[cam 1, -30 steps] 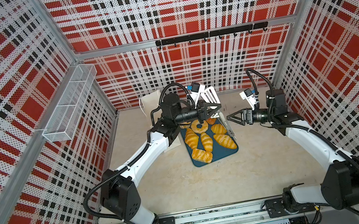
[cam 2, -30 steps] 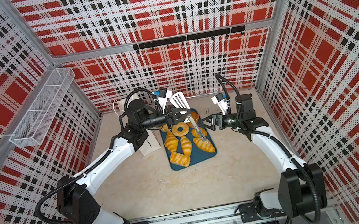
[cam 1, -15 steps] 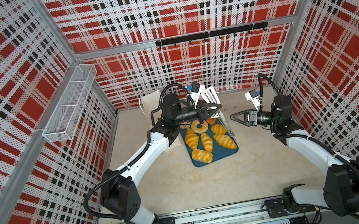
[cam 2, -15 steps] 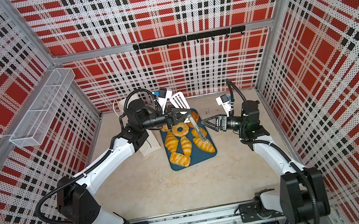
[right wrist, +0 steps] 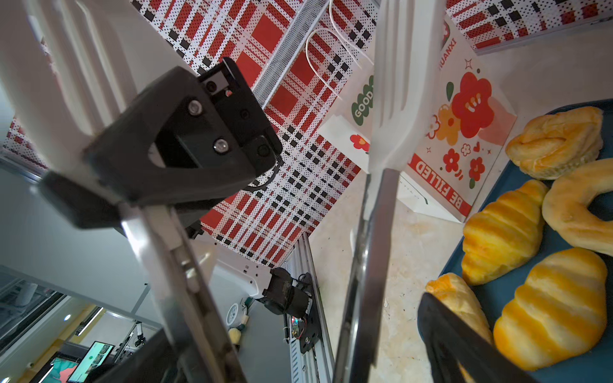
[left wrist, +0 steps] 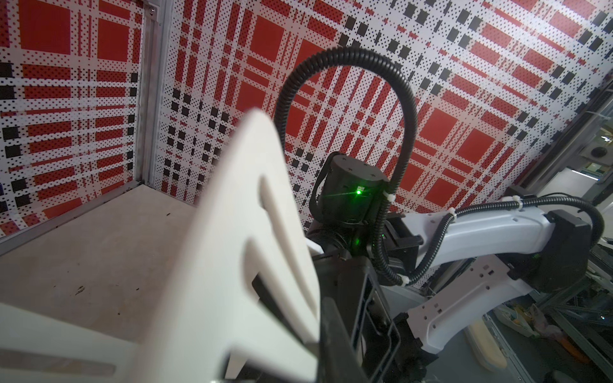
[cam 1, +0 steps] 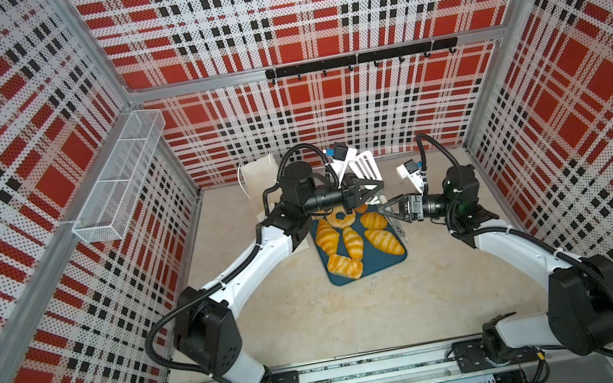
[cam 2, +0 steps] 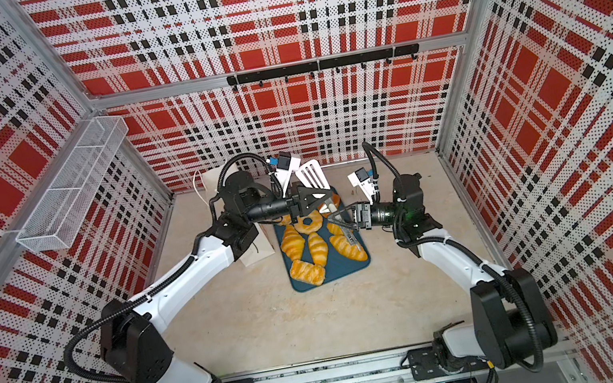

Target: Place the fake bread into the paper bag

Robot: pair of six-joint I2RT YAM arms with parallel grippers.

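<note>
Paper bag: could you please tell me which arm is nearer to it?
Left. The left arm passes over the paper bag; the right arm is beyond the tray.

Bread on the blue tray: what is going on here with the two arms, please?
The left end effector is shut on white-headed tongs above the far end of the tray. The right end effector is open beside the tongs' metal arms, holding nothing. The bread that shows lies on the tray; none is gripped yet. The bag stands at the back, behind the left arm.
</note>
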